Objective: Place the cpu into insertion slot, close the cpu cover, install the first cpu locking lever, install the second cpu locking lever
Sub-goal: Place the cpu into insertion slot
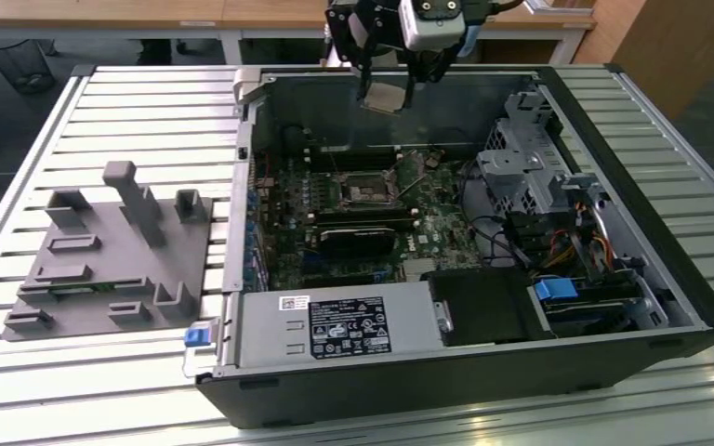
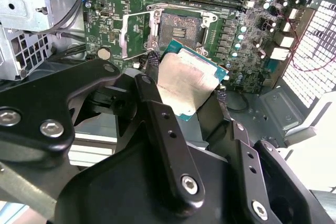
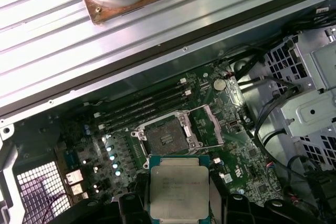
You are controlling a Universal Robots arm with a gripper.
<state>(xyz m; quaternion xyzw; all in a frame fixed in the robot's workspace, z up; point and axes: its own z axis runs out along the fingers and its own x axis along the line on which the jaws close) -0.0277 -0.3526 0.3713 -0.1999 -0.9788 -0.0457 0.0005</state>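
The gripper (image 1: 390, 91) pinches the cpu (image 1: 385, 97) by two edges at the top centre of the exterior view, above the open case (image 1: 456, 395). The slot (image 1: 367, 190) lies bare near the frame's middle, its cover (image 3: 211, 124) lifted open beside it.

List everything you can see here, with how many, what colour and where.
computer case: one, black, open on the table
table: one, silvery slats, under the case
circuit board: one, green, inside the case
insertion slot: one, dark, silvery rim, empty, on the board
cpu cover: one, silvery, open beside the slot
power supply: one, grey, inside the case
fixture block: one, grey, table, the exterior view's left
cpu: one, silvery-grey, held above the board
gripper: one, black, shut on the cpu
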